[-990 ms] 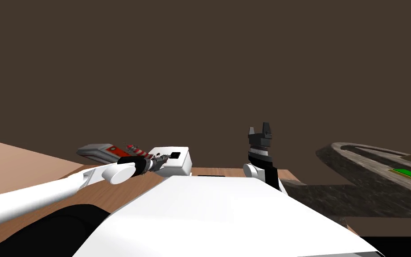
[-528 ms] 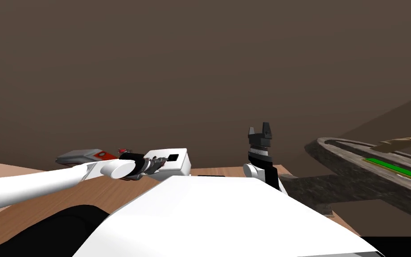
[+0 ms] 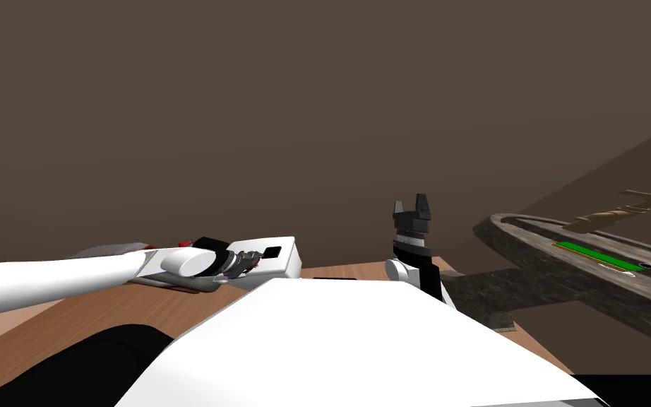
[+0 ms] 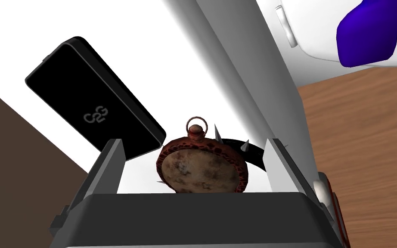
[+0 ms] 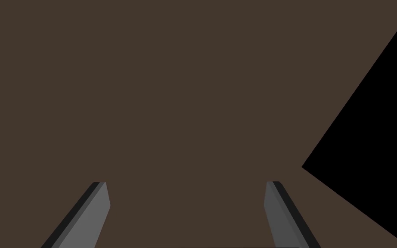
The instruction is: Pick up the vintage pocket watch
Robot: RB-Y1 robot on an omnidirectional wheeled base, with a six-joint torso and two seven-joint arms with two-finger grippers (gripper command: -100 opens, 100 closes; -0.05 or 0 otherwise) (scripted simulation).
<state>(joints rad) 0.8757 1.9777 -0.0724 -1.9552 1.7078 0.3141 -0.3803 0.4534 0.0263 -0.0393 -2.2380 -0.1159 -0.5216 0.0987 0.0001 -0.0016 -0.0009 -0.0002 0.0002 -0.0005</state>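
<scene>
Where legible, "C2G" device (image 4: 94,97) beside pocket watch (image 4: 202,168).

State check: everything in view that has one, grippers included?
pocket watch: on the white box, not gripped.
left gripper: open, fingers either side of the pocket watch, not touching.
black device: flat on the white box, screen dark.
right gripper: open, raised, holding nothing.

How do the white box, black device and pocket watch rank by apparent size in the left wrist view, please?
Largest first:
white box
black device
pocket watch, whose lower edge is hidden
</scene>
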